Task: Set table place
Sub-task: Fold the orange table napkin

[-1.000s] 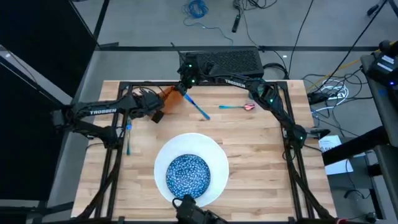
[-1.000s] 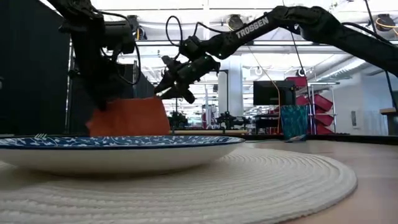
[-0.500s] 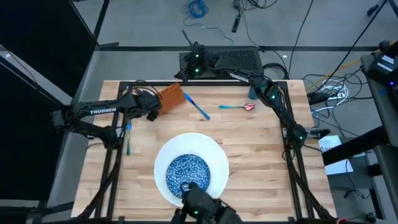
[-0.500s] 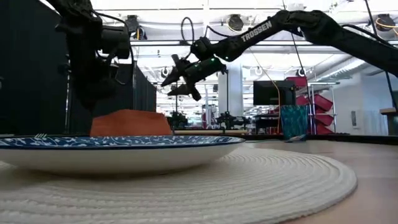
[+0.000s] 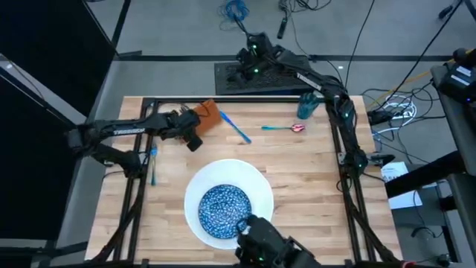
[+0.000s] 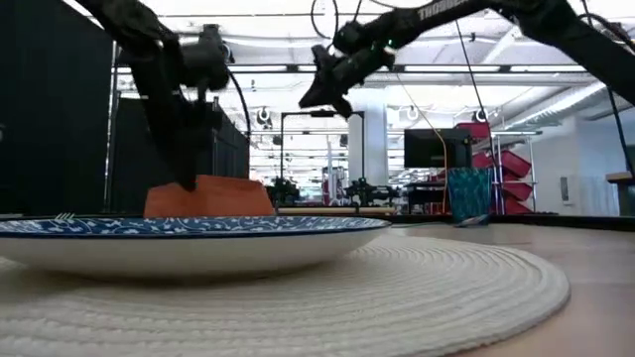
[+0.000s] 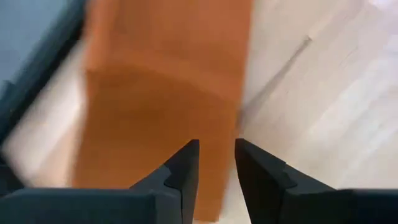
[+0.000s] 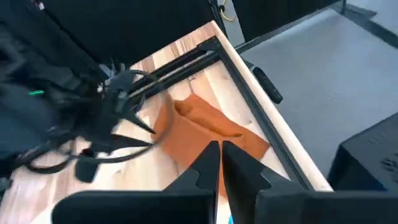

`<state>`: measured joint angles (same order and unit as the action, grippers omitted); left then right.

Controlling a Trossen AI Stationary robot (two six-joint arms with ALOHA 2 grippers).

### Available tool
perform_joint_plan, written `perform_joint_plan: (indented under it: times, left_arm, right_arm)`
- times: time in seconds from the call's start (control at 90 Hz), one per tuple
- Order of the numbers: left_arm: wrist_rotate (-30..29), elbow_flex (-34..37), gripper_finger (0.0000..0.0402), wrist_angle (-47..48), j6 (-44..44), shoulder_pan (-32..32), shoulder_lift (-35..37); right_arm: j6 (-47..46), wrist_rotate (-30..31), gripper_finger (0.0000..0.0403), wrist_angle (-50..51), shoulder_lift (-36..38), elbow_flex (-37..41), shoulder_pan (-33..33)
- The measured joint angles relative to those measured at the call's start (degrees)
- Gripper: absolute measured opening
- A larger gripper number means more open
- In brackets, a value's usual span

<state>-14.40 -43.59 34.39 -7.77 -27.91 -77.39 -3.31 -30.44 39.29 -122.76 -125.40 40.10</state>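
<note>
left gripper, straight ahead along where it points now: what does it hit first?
Most likely the orange napkin: in the wrist view it lies right beyond the left gripper. From above, the gripper sits beside the cloth on the table. The gap between them is unclear.

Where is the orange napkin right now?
In the high view the orange napkin lies near the table's far edge, left of centre, just beyond the left gripper and beside the light-blue utensil.

Bright, even overhead light
Left wrist view smeared by blur; napkin (image 7: 161, 93) soft, low view's plate (image 6: 189, 248) out of focus
</note>
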Motion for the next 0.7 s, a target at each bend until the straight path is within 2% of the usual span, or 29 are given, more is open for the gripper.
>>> perform_joint_plan:
  times: [0.067,0.189,0.456,0.7]
  left_arm:
    - [0.81,0.00,0.0090,-1.15,0.66,-0.32,-1.58]
    - [-1.57,0.00,0.0090,-3.13,1.95,-1.50,-3.69]
    - [-2.12,0.00,0.0090,-3.80,5.60,-7.71,-8.97]
    - [-0.88,-0.15,0.0090,-4.18,8.15,-10.05,-13.55]
  right_arm:
    - [1.36,1.82,0.0001,1.44,1.24,0.00,-0.28]
    - [2.41,3.51,0.0000,3.76,2.81,0.00,-0.18]
    - [3.41,3.67,0.0000,6.62,3.21,0.00,-0.28]
    - [3.73,3.74,0.0000,7.13,3.21,0.00,-0.46]
